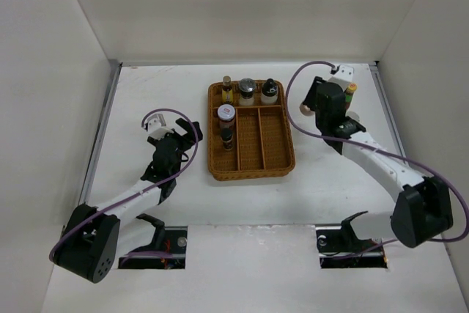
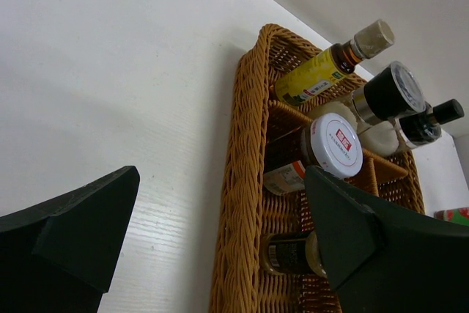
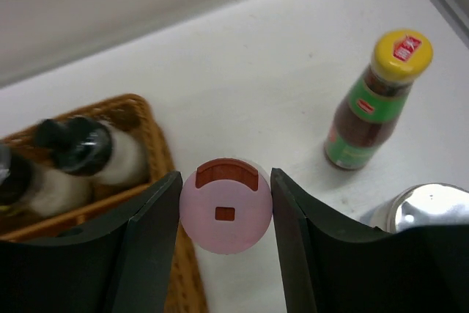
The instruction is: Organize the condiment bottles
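My right gripper [image 3: 226, 178] is shut on a pink-lidded jar [image 3: 226, 207], with both fingers against the lid, just right of the wicker tray [image 3: 157, 148]. In the top view the jar [image 1: 303, 110] shows beside the tray's back right corner. A yellow-capped sauce bottle [image 3: 377, 100] and a silver-lidded shaker [image 3: 429, 209] stand on the table to its right. The tray [image 1: 251, 170] holds a yellow-label bottle [image 1: 226, 89], a dark-lidded jar [image 1: 247, 91], a black-capped bottle [image 1: 270, 91], a white-lidded jar [image 2: 333, 144] and a dark bottle standing upright [image 2: 293, 253]. My left gripper [image 2: 221, 175] hangs open left of the tray.
White walls close off the table at the back and on both sides. The tray's middle and right long compartments [image 1: 275, 137] hold nothing. The left arm [image 1: 135, 196] stretches over the table's left half.
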